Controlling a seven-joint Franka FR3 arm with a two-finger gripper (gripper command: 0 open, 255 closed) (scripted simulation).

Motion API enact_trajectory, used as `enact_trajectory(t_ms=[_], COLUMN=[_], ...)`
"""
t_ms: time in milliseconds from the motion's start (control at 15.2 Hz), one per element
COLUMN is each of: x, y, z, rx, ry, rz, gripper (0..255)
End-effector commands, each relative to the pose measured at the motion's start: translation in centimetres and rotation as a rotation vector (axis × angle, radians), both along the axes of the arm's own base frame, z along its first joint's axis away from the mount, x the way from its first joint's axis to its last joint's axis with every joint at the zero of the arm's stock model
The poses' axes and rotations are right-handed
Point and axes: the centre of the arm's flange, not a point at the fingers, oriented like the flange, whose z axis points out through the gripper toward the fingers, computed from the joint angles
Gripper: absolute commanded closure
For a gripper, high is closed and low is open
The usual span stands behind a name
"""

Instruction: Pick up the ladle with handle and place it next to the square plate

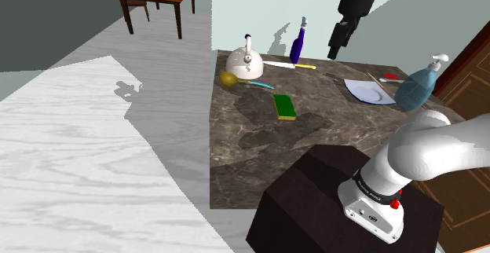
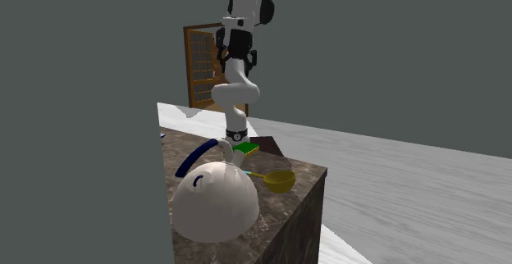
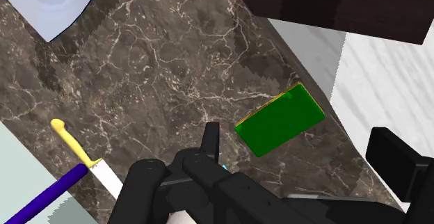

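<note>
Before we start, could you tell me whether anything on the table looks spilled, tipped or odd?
Nothing stands out: the kettle stands upright, and the ladle, knife and sponge lie flat on the table, nothing spilled.

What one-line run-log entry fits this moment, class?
gripper: open, empty, above table | ladle: on table beside kettle, not grasped | square plate: apart from ladle | pick: not yet begun

Green sponge [image 3: 280,120], knife [image 3: 85,158], plate [image 3: 55,0] corner, marble counter [image 3: 174,56]
</note>
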Motion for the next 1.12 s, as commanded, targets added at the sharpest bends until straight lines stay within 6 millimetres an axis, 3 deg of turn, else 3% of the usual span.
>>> enact_trajectory(t_ms=[0, 528, 1056], x=[0.0, 7.5, 15.3], y=[0.0, -1.3, -1.1], z=[0.0, -6.4, -12.6], rx=[0.000, 0.013, 0.027], ry=[0.000, -0.025, -0.049], rz=[0.000, 0.181, 0.362], gripper=[0, 0, 0])
